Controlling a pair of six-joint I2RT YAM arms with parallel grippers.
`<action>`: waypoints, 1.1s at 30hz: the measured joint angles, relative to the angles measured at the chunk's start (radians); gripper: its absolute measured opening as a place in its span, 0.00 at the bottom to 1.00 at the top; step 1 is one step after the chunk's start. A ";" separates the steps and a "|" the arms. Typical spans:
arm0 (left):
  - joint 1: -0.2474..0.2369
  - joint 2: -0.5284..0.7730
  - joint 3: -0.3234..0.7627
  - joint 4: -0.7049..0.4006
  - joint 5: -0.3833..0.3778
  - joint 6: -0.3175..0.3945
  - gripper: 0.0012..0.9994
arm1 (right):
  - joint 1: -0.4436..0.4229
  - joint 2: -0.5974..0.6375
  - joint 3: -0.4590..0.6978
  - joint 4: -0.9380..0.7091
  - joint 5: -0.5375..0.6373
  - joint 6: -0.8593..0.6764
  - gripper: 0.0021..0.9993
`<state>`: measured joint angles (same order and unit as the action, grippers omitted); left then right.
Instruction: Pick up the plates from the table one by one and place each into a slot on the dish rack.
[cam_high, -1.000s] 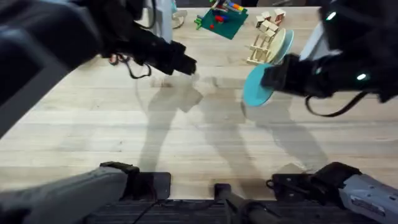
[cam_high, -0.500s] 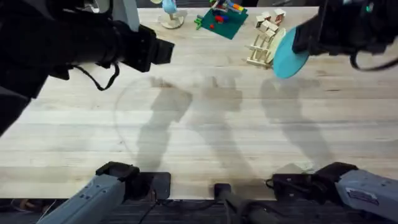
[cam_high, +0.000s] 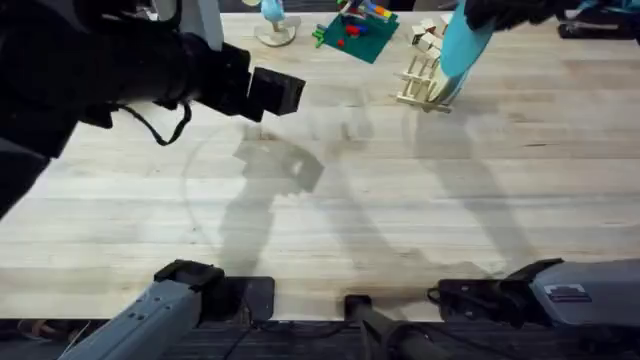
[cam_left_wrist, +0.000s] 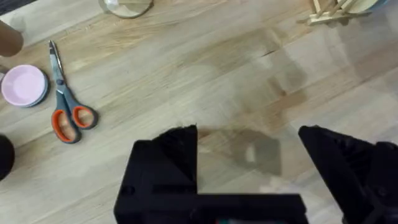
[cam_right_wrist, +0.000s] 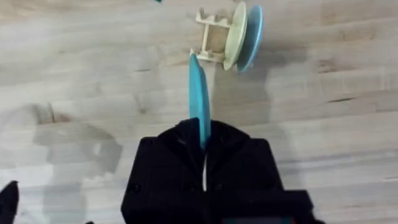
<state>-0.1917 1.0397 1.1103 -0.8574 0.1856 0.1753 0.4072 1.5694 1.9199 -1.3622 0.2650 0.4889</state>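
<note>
The rack (cam_right_wrist: 214, 38) already holds the cream plate (cam_right_wrist: 236, 34) on edge, with a paler blue plate (cam_right_wrist: 254, 34) just beside it on the side away from the free pegs. The turquoise plate (cam_right_wrist: 199, 96) is not yet slotted: the right gripper (cam_right_wrist: 204, 140) has its jaws clamped on the plate's rim and holds it on edge above the counter (cam_high: 400, 200), just beside the rack. The left gripper (cam_left_wrist: 249, 152) hangs over bare counter well apart from the rack, jaws wide open and empty. Judging by this, only lowering the turquoise plate into a free slot remains.
</note>
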 joint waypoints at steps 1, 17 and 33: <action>0.000 0.000 0.000 0.000 0.000 0.000 0.99 | 0.000 0.016 0.026 -0.006 0.003 0.000 0.03; 0.000 0.000 0.000 0.000 0.000 0.000 0.99 | -0.051 0.141 0.158 -0.032 0.053 0.006 0.03; 0.000 0.000 0.000 0.000 0.000 0.000 0.99 | -0.108 0.146 0.159 -0.046 0.057 0.027 0.03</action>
<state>-0.1917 1.0397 1.1103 -0.8574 0.1856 0.1757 0.2996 1.7149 2.0785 -1.4079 0.3218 0.5163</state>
